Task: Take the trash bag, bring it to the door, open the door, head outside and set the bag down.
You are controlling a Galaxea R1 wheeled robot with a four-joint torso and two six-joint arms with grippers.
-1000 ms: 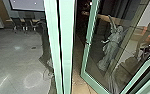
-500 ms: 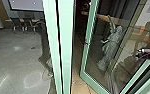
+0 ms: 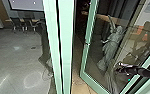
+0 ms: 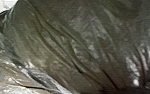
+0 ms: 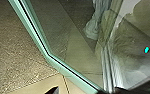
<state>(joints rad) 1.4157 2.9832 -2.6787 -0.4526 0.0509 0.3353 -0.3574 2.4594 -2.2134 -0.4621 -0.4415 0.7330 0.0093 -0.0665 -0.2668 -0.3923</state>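
R gripper (image 3: 120, 69) by door glass, L/R grip state can't tell | trash bag (image 4: 73, 47) right up at L wrist cam | grn-framed glass door (image 3: 84, 63) ajar | pale statue (image 3: 111, 47) seen in glass | chairs (image 3: 16, 24) at far side of rm

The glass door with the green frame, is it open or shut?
Open: the door stands angled away from the post, with floor showing in the gap.

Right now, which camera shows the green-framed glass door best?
The head view: the glass door shows a long side edge, bottom corner and much of its glass. The right wrist view has that corner closer up.
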